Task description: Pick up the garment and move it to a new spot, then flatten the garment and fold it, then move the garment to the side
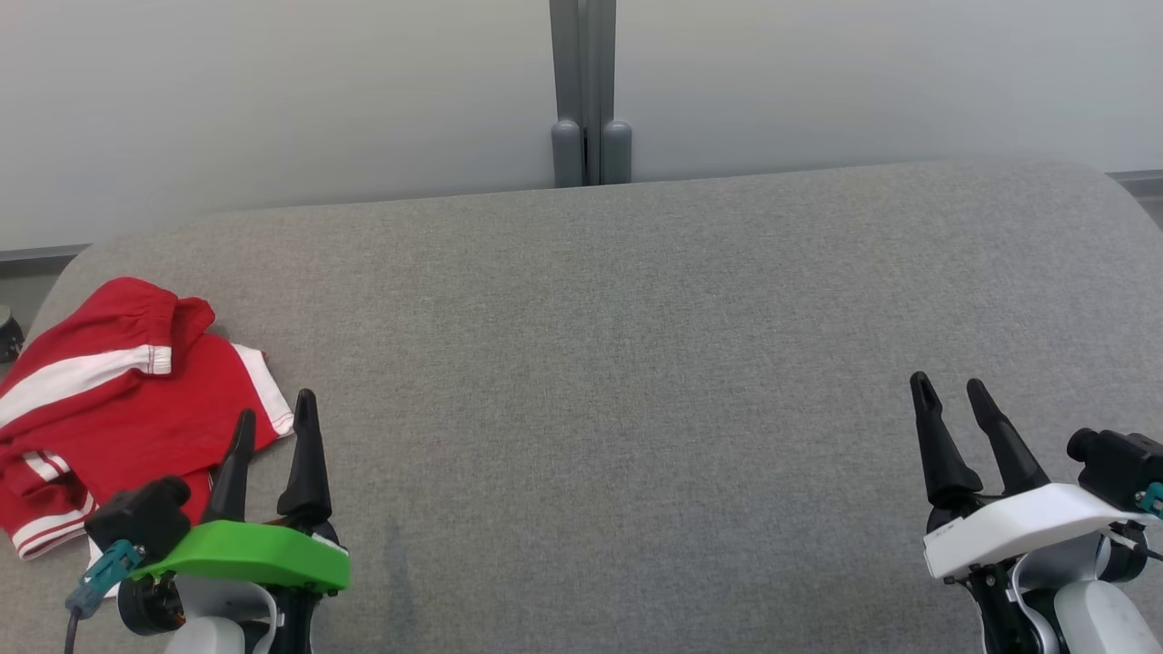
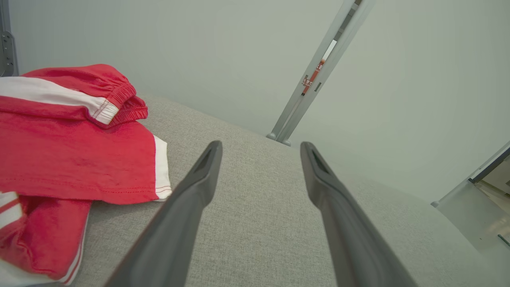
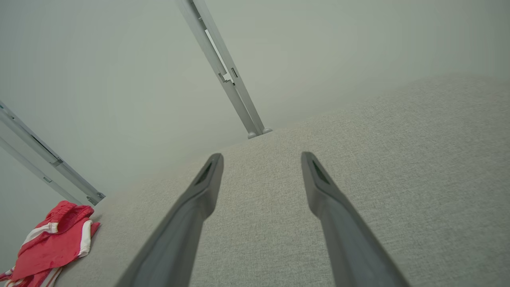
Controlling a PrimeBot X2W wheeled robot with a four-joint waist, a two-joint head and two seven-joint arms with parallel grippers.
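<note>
Partly red garment (image 1: 118,409) hidden behind left end effector (image 1: 274,407); it and right end effector (image 1: 947,381) spread, empty.

Garment way off on the left, 2 grippers up front

The garment (image 1: 118,409) lies bunched on the table (image 1: 636,363), hard against its left edge and toward the front. The left gripper (image 1: 275,406) sits just right of it at the front left. From the left wrist the garment (image 2: 71,159) is left of that gripper (image 2: 261,144), with the nearer finger close by its right corner, can't tell if they touch. The right gripper (image 1: 947,381) is at the front right, well apart from the garment, with the middle of the table between the 2 grippers. From the right wrist the garment (image 3: 51,243) sits far off to the lower left. A wall stands behind the table, with an upright post (image 1: 586,91) behind the middle of its back edge.
</note>
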